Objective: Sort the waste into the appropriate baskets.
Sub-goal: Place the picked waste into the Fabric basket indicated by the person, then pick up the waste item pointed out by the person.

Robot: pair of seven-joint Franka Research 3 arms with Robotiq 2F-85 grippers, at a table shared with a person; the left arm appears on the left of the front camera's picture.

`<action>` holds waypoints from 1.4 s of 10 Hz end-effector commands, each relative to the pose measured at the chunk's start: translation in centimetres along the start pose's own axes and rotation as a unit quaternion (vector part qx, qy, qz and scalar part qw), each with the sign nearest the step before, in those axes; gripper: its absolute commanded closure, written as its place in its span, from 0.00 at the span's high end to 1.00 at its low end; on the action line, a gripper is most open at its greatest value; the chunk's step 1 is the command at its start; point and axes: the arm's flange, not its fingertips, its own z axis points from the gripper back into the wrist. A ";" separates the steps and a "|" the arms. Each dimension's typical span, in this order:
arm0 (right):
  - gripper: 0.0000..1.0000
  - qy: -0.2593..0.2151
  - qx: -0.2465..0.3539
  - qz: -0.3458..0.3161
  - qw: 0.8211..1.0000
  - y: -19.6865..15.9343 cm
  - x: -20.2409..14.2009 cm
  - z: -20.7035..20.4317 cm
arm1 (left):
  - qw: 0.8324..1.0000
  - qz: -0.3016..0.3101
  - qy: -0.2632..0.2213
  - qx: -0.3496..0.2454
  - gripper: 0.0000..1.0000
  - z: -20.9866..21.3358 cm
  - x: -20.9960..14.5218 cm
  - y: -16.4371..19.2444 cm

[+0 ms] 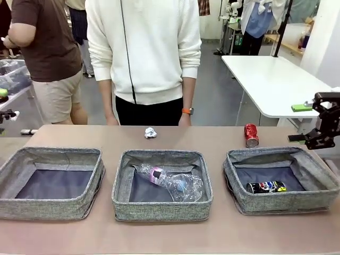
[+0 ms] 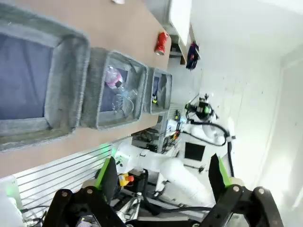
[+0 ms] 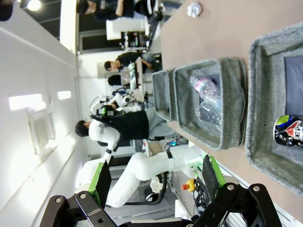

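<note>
The middle basket [image 1: 162, 210] stands on the brown tabletop [image 1: 207, 137] and holds a pink-labelled bottle [image 1: 158, 175] lying on its side. To the left of the middle basket, just beside it, is the left basket [image 1: 48, 207], with only its dark lining showing. To the right of the middle basket is the right basket [image 1: 287, 204], where a dark multicoloured can [image 1: 265, 187] lies on its side near the front wall. A crumpled white paper ball [image 1: 151, 133] rests on the tabletop just behind the middle basket, on the person's side. A red can [image 1: 251, 135] lies behind and to the right of the middle basket, near the right basket's far left corner. A person [image 1: 143, 53] in a white top stands at the far edge, straight across from the middle basket. The right pincer [image 3: 155, 164] hangs well to the right of the middle basket, beyond the right basket, fingers spread wide with nothing between them. The left pincer [image 2: 161, 163] is held well away from the middle basket, its fingers likewise parted and holding nothing.
</note>
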 end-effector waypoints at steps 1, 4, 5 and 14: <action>1.00 -0.002 0.006 0.001 1.000 0.3 0.0 0.1 | 1.000 0.018 0.003 -0.023 1.00 -4.4 -3.5 5.4; 1.00 -0.002 0.006 0.001 1.000 0.3 0.0 0.1 | 0.999 0.041 0.005 -0.016 1.00 0.1 1.7 3.9; 1.00 -0.002 0.006 0.001 1.000 0.3 0.0 0.1 | 0.999 0.041 0.005 -0.016 1.00 0.1 1.7 3.9; 1.00 -0.002 0.006 0.001 1.000 0.3 0.0 0.1 | 0.999 0.041 0.005 -0.016 1.00 0.1 1.7 3.9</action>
